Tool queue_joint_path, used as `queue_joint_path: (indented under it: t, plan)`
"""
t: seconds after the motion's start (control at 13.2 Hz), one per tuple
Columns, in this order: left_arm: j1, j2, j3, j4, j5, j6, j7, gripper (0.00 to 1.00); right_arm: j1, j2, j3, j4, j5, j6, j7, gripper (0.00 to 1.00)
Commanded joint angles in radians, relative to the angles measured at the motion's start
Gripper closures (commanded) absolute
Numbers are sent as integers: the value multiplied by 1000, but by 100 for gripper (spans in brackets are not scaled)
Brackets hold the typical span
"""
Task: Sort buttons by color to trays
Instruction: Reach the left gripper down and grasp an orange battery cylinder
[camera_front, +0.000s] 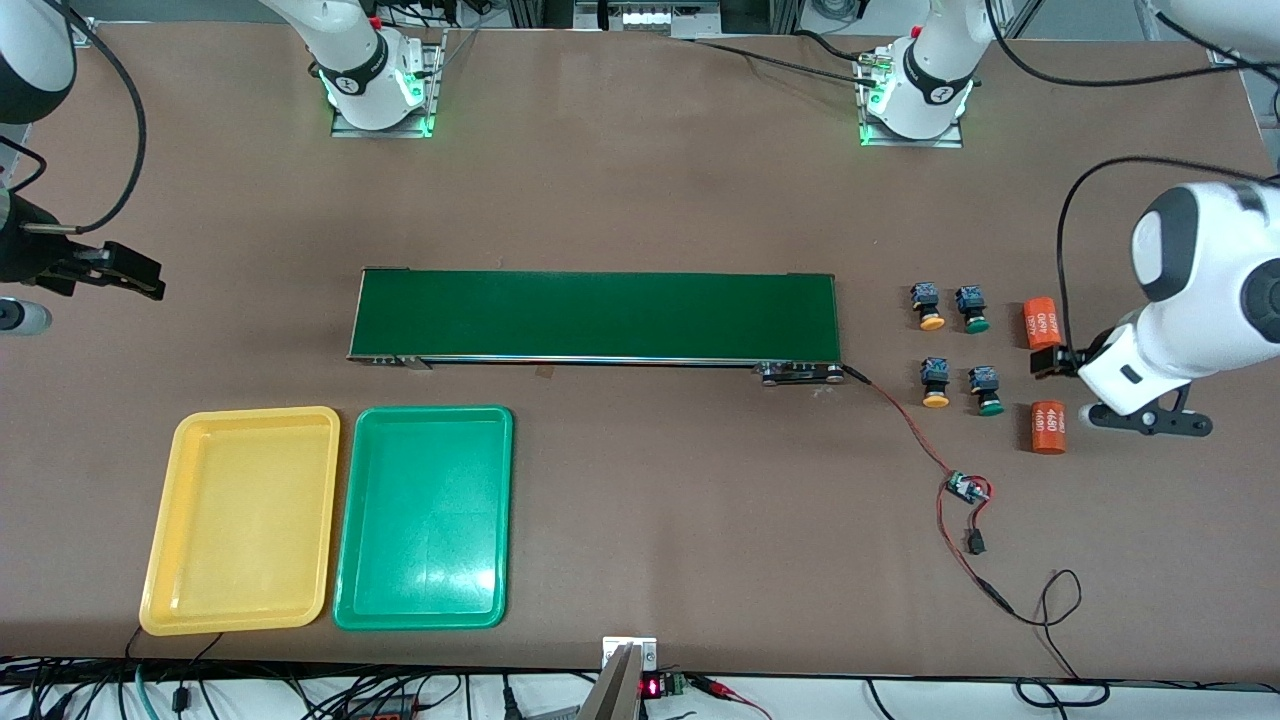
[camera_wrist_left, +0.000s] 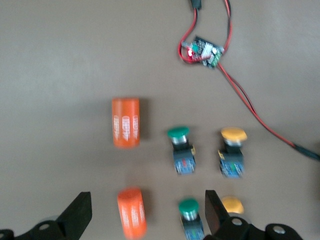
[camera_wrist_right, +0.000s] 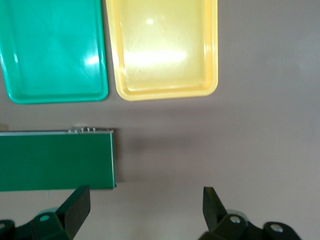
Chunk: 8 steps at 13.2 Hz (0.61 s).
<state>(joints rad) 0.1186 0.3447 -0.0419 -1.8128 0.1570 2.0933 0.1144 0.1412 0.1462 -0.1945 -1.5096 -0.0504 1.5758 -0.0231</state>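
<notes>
Four buttons stand in a square at the left arm's end of the table: two yellow-capped ones and two green-capped ones. My left gripper hangs open over the table beside them. In the left wrist view the left gripper brackets an orange cylinder and a green button. A yellow cap shows past one finger. The yellow tray and green tray lie side by side, both empty. My right gripper waits open over bare table; it also shows in the right wrist view.
A long dark-green belt lies across the middle. Two orange cylinders lie beside the buttons. A small circuit board with red and black wires lies nearer to the front camera than the buttons.
</notes>
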Motion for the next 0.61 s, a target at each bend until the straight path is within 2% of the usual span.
queue_joint_path:
  t: [0.0, 0.3, 0.38, 0.53]
  plan:
    - [33, 39, -6, -85, 19, 204, 56, 0, -40, -31, -2, -9, 1, -58, 2, 0]
    - [76, 138, -6, -92, 19, 388, 128, 0, -46, -54, 1, -3, 3, -218, -9, 0]
    - [90, 157, -6, -92, 19, 421, 149, 1, -46, -28, 4, -3, 6, -218, -9, 0]
    - [113, 201, -6, -91, 19, 506, 188, 0, -40, 38, 6, -3, 65, -212, -15, 0]
